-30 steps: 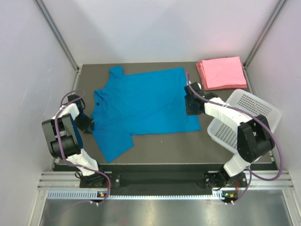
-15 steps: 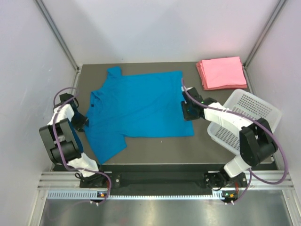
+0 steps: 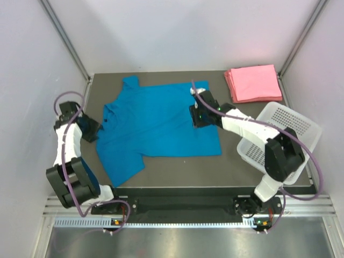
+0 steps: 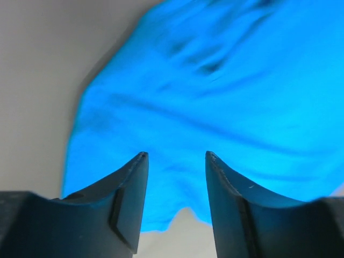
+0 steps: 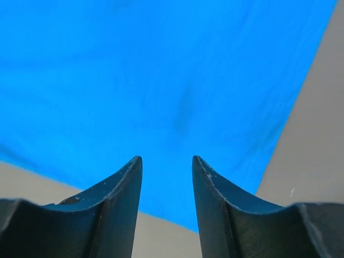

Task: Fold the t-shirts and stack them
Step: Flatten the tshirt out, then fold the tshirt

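Observation:
A bright blue t-shirt (image 3: pixel 156 123) lies spread flat on the dark table, collar to the left and one sleeve hanging toward the front left. Folded pink t-shirts (image 3: pixel 252 82) form a stack at the back right corner. My left gripper (image 3: pixel 91 130) hovers just off the blue shirt's left edge; in the left wrist view it (image 4: pixel 174 156) is open and empty, with blue cloth (image 4: pixel 215 91) beyond. My right gripper (image 3: pixel 196 117) is over the shirt's right part; in the right wrist view it (image 5: pixel 166 158) is open with nothing between the fingers, above the blue cloth (image 5: pixel 161 70).
A white perforated basket (image 3: pixel 285 134) sits tilted at the right edge, beside the right arm. Frame posts stand at the back corners. Bare table (image 3: pixel 183 169) shows in front of the shirt.
The blue shirt slid left, then stayed put. Both grippers opened. The right gripper moved left and back over the shirt; the left arm rose and drew back left.

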`<state>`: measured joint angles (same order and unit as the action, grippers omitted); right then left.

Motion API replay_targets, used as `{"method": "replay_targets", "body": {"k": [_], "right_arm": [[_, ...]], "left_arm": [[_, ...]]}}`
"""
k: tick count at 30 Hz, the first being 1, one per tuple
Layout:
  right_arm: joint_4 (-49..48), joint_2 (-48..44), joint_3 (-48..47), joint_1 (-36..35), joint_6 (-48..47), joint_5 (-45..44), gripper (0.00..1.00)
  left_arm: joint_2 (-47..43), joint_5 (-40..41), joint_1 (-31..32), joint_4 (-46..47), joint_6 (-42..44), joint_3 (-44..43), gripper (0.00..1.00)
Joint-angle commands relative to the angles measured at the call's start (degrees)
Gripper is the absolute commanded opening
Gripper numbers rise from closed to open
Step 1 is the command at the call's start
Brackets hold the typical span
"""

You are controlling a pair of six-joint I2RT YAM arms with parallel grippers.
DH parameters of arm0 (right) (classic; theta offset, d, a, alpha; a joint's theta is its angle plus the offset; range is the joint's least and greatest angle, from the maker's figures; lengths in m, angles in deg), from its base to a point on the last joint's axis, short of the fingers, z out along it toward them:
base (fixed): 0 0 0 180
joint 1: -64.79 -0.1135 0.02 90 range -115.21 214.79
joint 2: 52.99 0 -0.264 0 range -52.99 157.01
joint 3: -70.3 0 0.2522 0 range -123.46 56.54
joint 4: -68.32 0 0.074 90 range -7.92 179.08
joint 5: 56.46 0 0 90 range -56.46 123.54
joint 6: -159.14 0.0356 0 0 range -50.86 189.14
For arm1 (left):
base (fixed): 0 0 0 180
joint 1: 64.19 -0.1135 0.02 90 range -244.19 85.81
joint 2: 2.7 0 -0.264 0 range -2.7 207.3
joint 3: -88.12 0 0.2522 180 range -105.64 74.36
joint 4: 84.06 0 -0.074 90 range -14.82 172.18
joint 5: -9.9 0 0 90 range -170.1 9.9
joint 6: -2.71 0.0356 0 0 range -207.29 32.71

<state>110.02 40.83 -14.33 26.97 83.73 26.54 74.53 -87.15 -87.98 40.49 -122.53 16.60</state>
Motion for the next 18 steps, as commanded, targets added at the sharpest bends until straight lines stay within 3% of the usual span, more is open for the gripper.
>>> {"method": "replay_targets", "body": {"k": [1, 3, 9, 18], "right_arm": [[2.46, 4.60, -10.32, 6.08, 4.73, -0.82, 0.43], [2.56, 8.02, -15.68, 9.33, 4.66, -0.56, 0.45], [-0.69, 17.35, -26.68, 16.98, 2.72, 5.68, 0.50], [-7.54, 30.88, -40.13, 21.65, 4.73, 7.09, 0.50]], "left_arm": [[4.13, -7.36, -0.03, 6.01, 1.49, -10.86, 0.52], [6.52, -8.50, 0.06, 8.36, 2.11, -15.78, 0.56], [20.99, -12.98, 0.32, 16.46, 2.28, -24.32, 0.56], [44.20, -16.58, 2.96, 21.29, 4.75, -43.65, 0.54]]}}
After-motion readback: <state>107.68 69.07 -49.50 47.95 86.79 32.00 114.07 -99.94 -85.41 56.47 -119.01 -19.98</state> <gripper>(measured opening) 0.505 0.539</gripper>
